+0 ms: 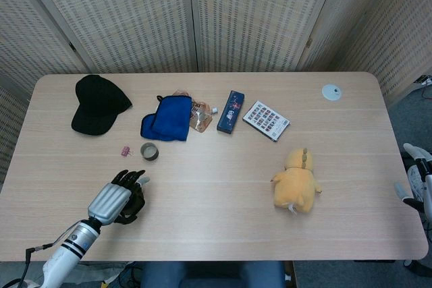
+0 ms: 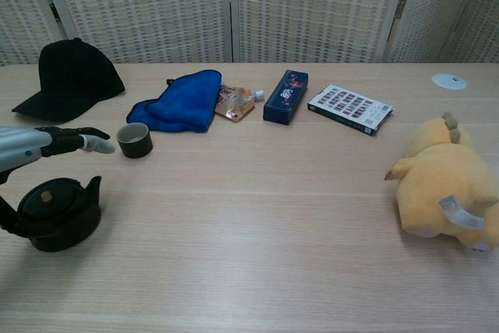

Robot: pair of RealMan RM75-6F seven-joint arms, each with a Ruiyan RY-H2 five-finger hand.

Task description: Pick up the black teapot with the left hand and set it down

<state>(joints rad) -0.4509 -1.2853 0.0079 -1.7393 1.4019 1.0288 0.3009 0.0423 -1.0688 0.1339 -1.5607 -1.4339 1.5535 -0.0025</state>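
The black teapot (image 2: 58,212) stands on the table near the front left corner, lid on and spout toward the right. In the head view only a dark sliver of the teapot (image 1: 137,202) shows beneath my left hand (image 1: 119,197). My left hand (image 2: 54,142) hovers just above the pot with its fingers stretched forward and apart, nothing between them. A dark part at the frame's left edge touches the pot's side; I cannot tell if it is my thumb or the handle. My right hand (image 1: 416,179) shows partly at the right edge, off the table.
A small dark cup (image 2: 135,139) stands just beyond my left fingertips, with a pink clip (image 1: 125,150) nearby. Further back lie a black cap (image 2: 72,76), a blue cloth (image 2: 178,100), a foil pouch (image 2: 236,104), a dark blue box (image 2: 285,96) and a card box (image 2: 349,108). A yellow plush toy (image 2: 444,185) sits at the right.
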